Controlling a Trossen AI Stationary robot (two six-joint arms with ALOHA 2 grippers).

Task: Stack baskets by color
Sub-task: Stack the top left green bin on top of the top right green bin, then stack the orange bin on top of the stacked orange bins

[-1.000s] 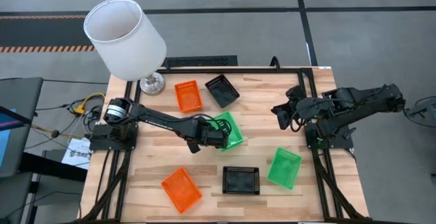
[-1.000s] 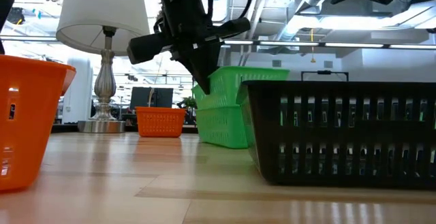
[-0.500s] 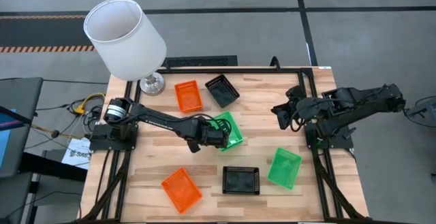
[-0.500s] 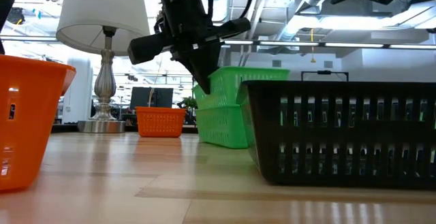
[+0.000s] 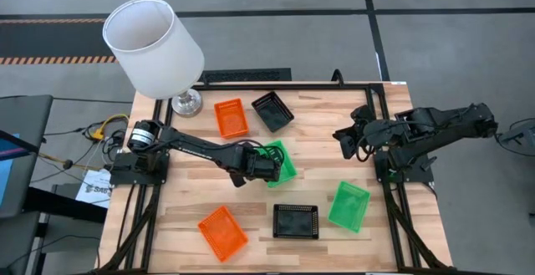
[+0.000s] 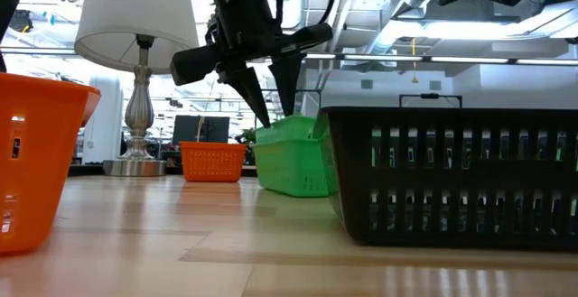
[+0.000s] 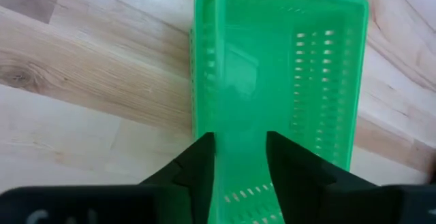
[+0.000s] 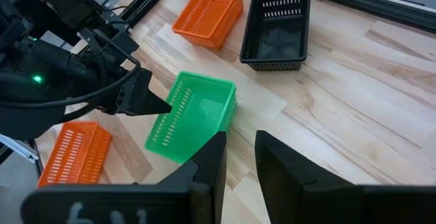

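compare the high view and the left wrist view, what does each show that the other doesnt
Only the high view shows the lamp, two orange baskets, two black baskets, a second green basket and the right pincer waiting by the table's right edge. Only the left wrist view shows the left pincer open, its fingers apart straddling the basket's near wall. Both show the centre green basket on the wooden table.

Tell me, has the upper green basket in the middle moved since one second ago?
Yes. In the low view the green basket has dropped: its rim stood above the black basket's rim, and now sits about level with it.
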